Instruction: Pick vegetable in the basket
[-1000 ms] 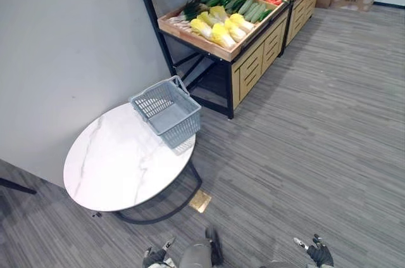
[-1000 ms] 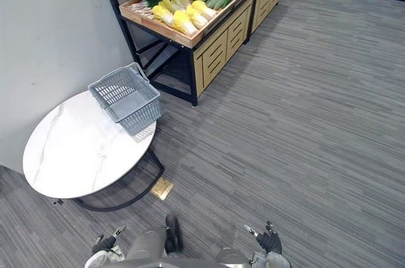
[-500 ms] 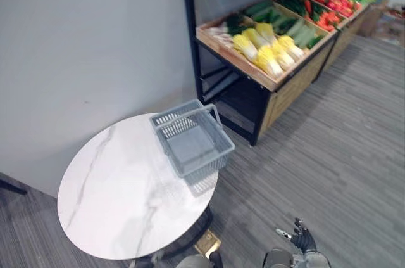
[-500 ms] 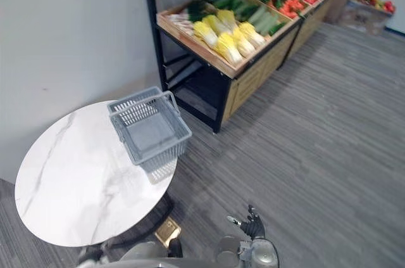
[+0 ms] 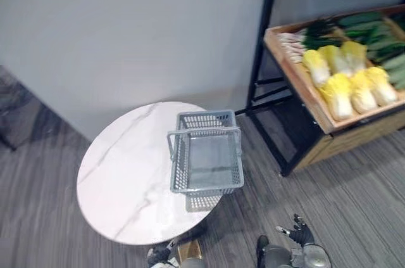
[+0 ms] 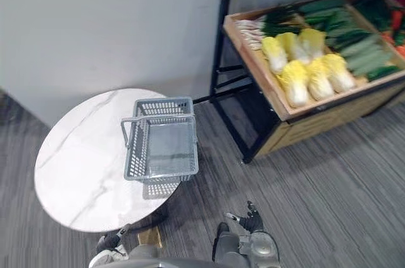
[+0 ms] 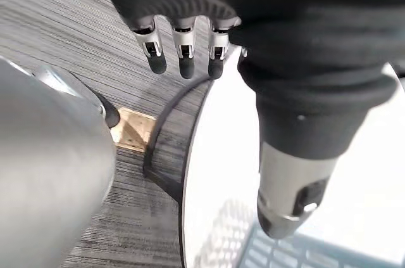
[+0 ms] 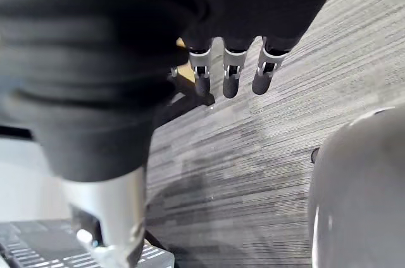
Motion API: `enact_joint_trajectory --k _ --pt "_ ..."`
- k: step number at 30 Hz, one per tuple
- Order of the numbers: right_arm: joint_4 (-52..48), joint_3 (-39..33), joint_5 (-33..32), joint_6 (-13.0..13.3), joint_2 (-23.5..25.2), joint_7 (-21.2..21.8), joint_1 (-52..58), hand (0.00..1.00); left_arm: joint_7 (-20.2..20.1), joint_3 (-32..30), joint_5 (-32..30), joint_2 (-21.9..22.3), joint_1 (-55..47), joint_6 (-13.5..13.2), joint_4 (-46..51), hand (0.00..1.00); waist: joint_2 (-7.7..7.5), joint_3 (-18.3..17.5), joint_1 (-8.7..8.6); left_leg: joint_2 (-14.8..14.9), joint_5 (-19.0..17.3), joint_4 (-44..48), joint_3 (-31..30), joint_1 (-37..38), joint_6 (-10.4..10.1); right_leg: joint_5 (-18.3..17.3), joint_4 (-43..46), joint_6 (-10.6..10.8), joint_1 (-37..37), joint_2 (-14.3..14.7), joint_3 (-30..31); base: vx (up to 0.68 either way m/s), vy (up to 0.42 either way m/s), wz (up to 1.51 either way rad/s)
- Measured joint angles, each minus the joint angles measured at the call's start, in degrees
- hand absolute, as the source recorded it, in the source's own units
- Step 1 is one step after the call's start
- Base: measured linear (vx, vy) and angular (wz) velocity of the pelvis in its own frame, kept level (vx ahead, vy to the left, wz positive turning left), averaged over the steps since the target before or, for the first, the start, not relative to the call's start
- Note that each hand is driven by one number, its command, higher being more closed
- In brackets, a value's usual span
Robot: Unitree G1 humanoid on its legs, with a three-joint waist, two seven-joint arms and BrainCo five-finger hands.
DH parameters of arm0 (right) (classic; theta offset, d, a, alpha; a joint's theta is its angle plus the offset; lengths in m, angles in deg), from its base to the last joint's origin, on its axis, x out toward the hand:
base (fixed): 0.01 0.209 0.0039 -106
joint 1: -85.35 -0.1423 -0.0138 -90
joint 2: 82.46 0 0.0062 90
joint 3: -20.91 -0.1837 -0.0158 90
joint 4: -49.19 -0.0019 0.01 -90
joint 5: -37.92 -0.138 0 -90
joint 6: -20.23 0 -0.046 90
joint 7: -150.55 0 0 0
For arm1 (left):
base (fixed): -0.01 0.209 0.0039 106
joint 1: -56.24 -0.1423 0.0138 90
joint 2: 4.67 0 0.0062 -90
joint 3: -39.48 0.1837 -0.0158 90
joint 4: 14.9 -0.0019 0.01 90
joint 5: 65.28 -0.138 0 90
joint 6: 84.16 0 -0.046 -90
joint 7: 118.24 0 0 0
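Grey striped floor (image 5: 361, 198) runs up to a plain pale wall (image 5: 126, 27). Against the wall on the right stands a wooden stand (image 6: 323, 122) with a black frame, and the vegetables lie in its top tray: yellow cabbages (image 5: 345, 81) in the middle, white-stemmed green onions (image 5: 304, 33) toward the wall, and long green vegetables (image 6: 367, 43) farther right. To the left of the stand is a round white marble table (image 5: 126, 179). A grey plastic basket (image 5: 205, 184) sits upright at the table's edge, on the side toward the stand. Low in the head views, over the floor, the left hand (image 7: 183, 59) hangs near the table's edge and the right hand (image 8: 231, 75) hangs beside it, each with straight, relaxed fingers holding nothing.
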Motion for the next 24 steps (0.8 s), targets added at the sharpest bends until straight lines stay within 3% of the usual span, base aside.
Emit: enact_joint_trajectory --k 2,5,10,14,16,19,21,24 --pt "0.49 -1.12 -0.70 0.08 0.11 -1.43 0.50 0.00 -0.02 -0.12 -0.76 -0.12 0.01 0.90 -0.04 0.00 0.05 -0.10 -0.17 0.32 2.89 -1.94 4.48 0.26 -0.54 -0.32 -1.71 -0.52 2.41 -0.60 -3.09 0.12 -0.229 0.92" --pt "0.50 -2.79 -4.13 2.47 -0.16 -3.05 1.14 0.00 -0.97 -0.09 -1.12 -0.36 0.09 1.69 -0.36 0.00 0.45 -0.32 -0.49 0.09 6.42 -7.31 8.80 0.26 -0.52 -0.35 -3.23 -0.55 2.36 -1.02 -6.29 0.02 -0.049 0.59" --pt "-3.42 -4.76 -5.44 4.81 0.01 -2.42 1.39 0.00 -1.70 -0.02 -1.40 -2.72 0.31 1.99 -2.29 0.00 0.02 -0.17 -0.41 -0.37 7.36 -12.61 10.51 1.12 -0.71 1.08 -5.21 0.21 2.22 -0.69 -6.92 -0.07 0.030 0.11" --pt "-15.58 -7.12 0.29 5.59 -0.42 -7.88 1.18 0.00 -2.26 -0.01 -7.36 -5.54 -0.20 2.17 -3.58 0.00 -2.50 0.76 -0.22 -1.88 7.98 -13.58 12.06 0.05 -0.91 5.67 -10.51 1.06 2.12 -1.17 -5.21 -0.09 0.064 -0.22" --pt "-25.23 -7.12 5.13 4.98 -3.51 -10.78 1.01 0.00 -2.72 0.45 -8.75 -6.56 -0.16 2.23 -3.20 0.00 -3.53 0.99 -0.38 -2.75 8.22 -13.60 12.22 -1.03 -0.52 6.91 -11.86 1.69 1.64 -2.00 -4.89 -0.07 0.058 0.01" --pt "-37.75 -6.43 10.58 4.52 -9.01 -12.32 -3.15 0.00 -2.70 1.04 -12.46 -8.32 0.12 1.97 -0.94 0.00 -4.89 1.61 -0.18 -3.41 8.46 -13.55 13.29 -3.07 -0.14 8.08 -12.18 1.94 -0.56 -2.63 -3.61 -0.06 0.037 -0.09" --pt "-41.78 -5.40 14.94 4.10 -11.77 -12.37 -8.14 0.00 -2.70 1.29 -12.44 -9.84 1.01 2.01 -0.38 0.00 -5.78 2.18 -0.16 -3.61 8.70 -13.52 13.35 -4.15 0.06 8.59 -12.35 1.96 -1.71 -2.68 -3.33 -0.05 0.011 -0.09" --pt "-43.79 1.68 20.37 3.30 -18.10 -11.55 -17.11 0.00 -2.49 1.33 -12.39 -11.11 2.46 2.14 0.35 0.00 -6.93 2.98 0.30 -3.67 9.00 -13.48 13.24 -5.09 0.21 8.91 -12.38 1.73 -2.50 -2.54 -3.28 -0.01 0.002 0.00"
